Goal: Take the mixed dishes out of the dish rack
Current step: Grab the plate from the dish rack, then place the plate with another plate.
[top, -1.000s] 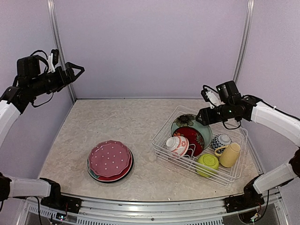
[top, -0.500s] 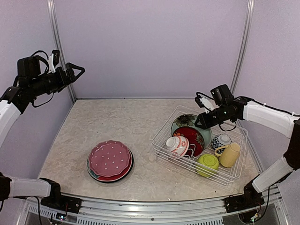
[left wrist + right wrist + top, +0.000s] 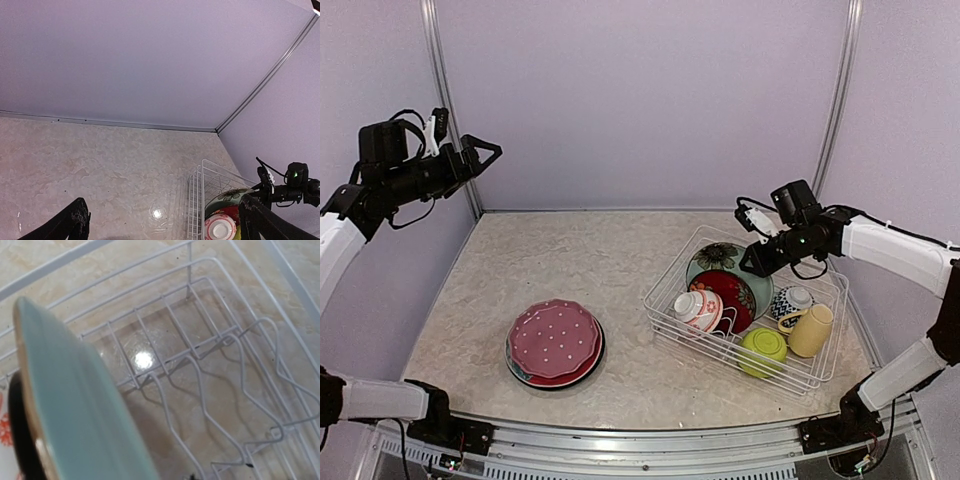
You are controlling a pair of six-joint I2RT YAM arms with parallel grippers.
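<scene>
The white wire dish rack [image 3: 665,312] stands at the right of the table. It holds an upright pale teal floral plate [image 3: 718,257], a red floral plate [image 3: 730,291], a red-white bowl [image 3: 698,308], a blue-white bowl [image 3: 790,302], a lime green bowl [image 3: 763,348] and a pale yellow mug [image 3: 811,330]. My right gripper [image 3: 751,262] hangs low over the rack's back, closed on the teal plate's rim. My left gripper [image 3: 488,155] is open and empty, high at the far left.
A red dotted plate [image 3: 555,338] lies on a dark-rimmed plate at the table's front left. The rack's wire prongs [image 3: 200,357] lie just below my right gripper. Purple walls enclose the back and both sides. The left wrist view shows the rack's left end [image 3: 200,200].
My right gripper has moved left and down toward the teal plate, then closed on its rim. The left arm and the dishes have not moved.
</scene>
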